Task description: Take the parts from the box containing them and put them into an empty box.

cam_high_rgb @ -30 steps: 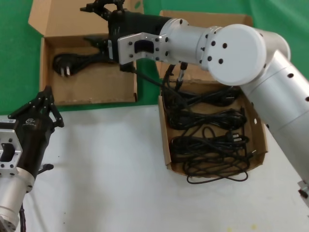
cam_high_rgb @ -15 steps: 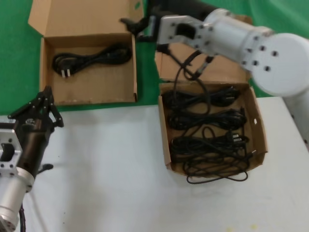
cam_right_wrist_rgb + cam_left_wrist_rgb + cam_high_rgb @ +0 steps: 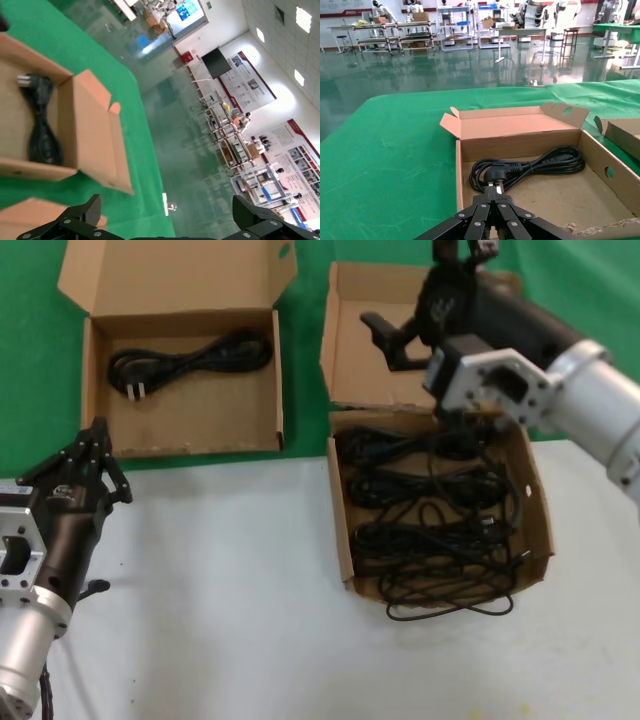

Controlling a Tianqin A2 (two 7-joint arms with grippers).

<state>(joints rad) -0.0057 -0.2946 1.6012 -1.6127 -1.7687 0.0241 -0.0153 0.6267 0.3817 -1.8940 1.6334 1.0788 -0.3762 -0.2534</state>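
Hovering above the raised lid of the box [image 3: 345,530] that holds the tangle of black cords [image 3: 430,520], the right gripper [image 3: 425,285] stands with its fingers spread wide and nothing between them. Just below and in front of it, several looped cords fill that box, and one loop spills over the near wall onto the white table [image 3: 230,620]. Well off to its left sits the other box [image 3: 185,430] on the green cloth [image 3: 30,370], lid tipped back, with a single coiled cord [image 3: 190,358] lying along its far side, plug end outward. The left gripper [image 3: 85,455] waits low at the near left of the table, its fingers drawn together to a point, holding nothing, aimed toward that single-cord box.
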